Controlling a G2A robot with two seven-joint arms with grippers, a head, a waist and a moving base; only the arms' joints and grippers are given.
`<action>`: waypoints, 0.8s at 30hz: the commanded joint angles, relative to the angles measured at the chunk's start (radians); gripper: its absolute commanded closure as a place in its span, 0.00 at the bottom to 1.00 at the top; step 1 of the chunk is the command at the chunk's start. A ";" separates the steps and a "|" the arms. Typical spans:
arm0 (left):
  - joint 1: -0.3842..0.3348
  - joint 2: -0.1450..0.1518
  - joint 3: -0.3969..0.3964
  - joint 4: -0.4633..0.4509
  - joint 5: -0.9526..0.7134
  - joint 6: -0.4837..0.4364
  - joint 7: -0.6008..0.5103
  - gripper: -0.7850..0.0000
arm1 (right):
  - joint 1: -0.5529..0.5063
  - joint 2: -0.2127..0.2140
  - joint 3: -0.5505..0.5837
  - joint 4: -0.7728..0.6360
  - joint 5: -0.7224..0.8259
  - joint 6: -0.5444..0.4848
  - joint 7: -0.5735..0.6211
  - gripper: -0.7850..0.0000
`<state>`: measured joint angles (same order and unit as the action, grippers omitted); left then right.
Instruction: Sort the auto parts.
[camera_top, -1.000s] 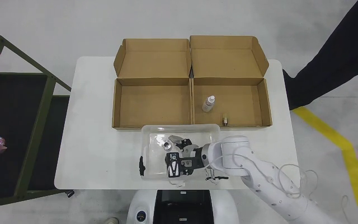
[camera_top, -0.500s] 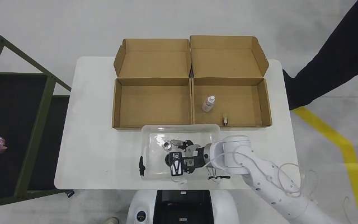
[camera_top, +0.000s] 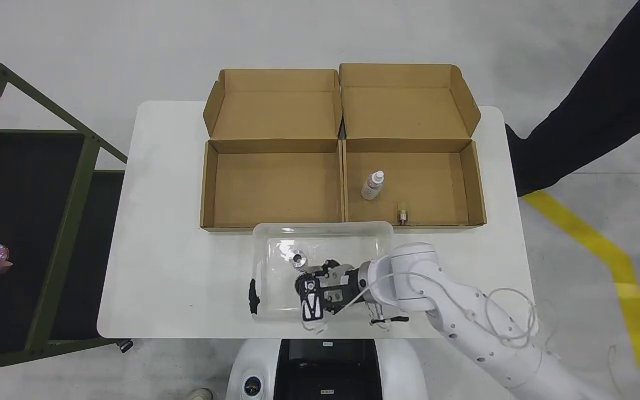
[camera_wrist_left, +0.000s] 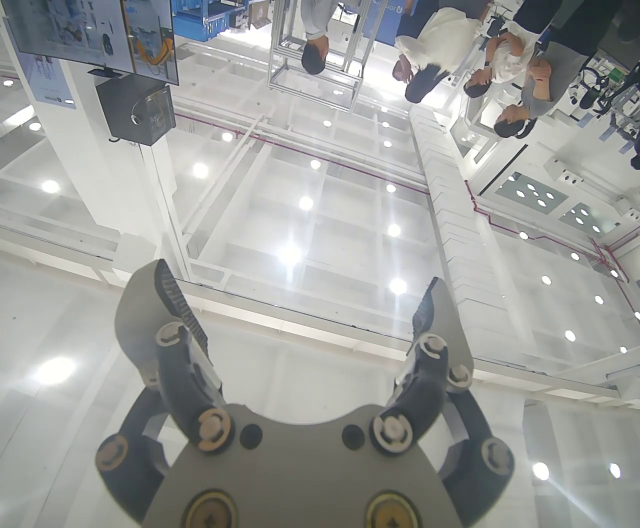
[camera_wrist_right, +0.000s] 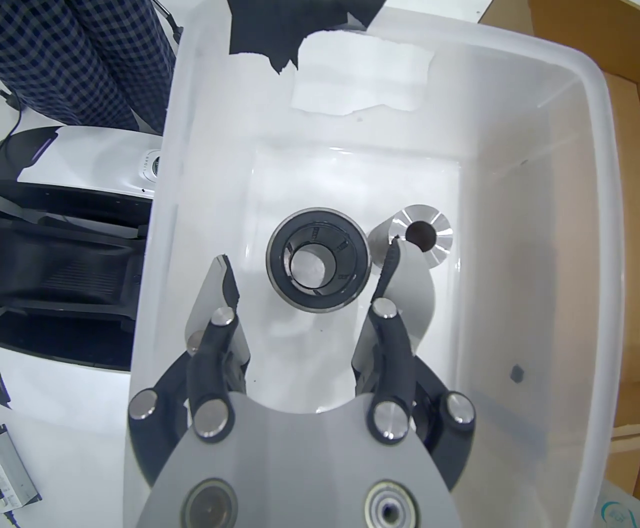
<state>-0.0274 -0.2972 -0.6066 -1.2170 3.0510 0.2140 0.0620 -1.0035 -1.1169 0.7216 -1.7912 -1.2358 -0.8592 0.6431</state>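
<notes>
Right hand (camera_wrist_right: 310, 254), spread wide, straddles the black sleeve (camera_wrist_right: 320, 299) standing on end, bore upward.

In the right wrist view, one finger (camera_wrist_right: 387, 265) of the right hand (camera_wrist_right: 310, 252) covers the near edge of the silver slotted sleeve (camera_wrist_right: 425, 232). The clear bin (camera_wrist_right: 595, 200) runs off the frame's edge. A dark speck (camera_wrist_right: 517, 373) on the bin floor is too small to name. From above, the small metal part (camera_top: 402, 214) in the right cardboard box (camera_top: 440, 185) and the black piece (camera_top: 251, 293) at the bin's wall are too small to identify.
</notes>
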 joint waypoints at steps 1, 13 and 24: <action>0.000 0.000 0.000 0.000 0.000 0.000 0.000 0.00 | 0.012 -0.005 -0.013 0.008 0.002 0.002 -0.002 0.36; 0.000 0.000 0.000 0.000 0.000 0.000 0.000 0.00 | 0.078 -0.039 -0.077 0.106 0.019 0.001 -0.056 0.42; 0.000 0.000 0.000 0.000 0.000 0.000 0.000 0.00 | 0.092 -0.050 -0.089 0.143 0.001 0.000 -0.111 0.75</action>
<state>-0.0274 -0.2971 -0.6066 -1.2170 3.0510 0.2140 0.0619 -0.9101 -1.1674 0.6309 -1.6492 -1.2324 -0.8603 0.5370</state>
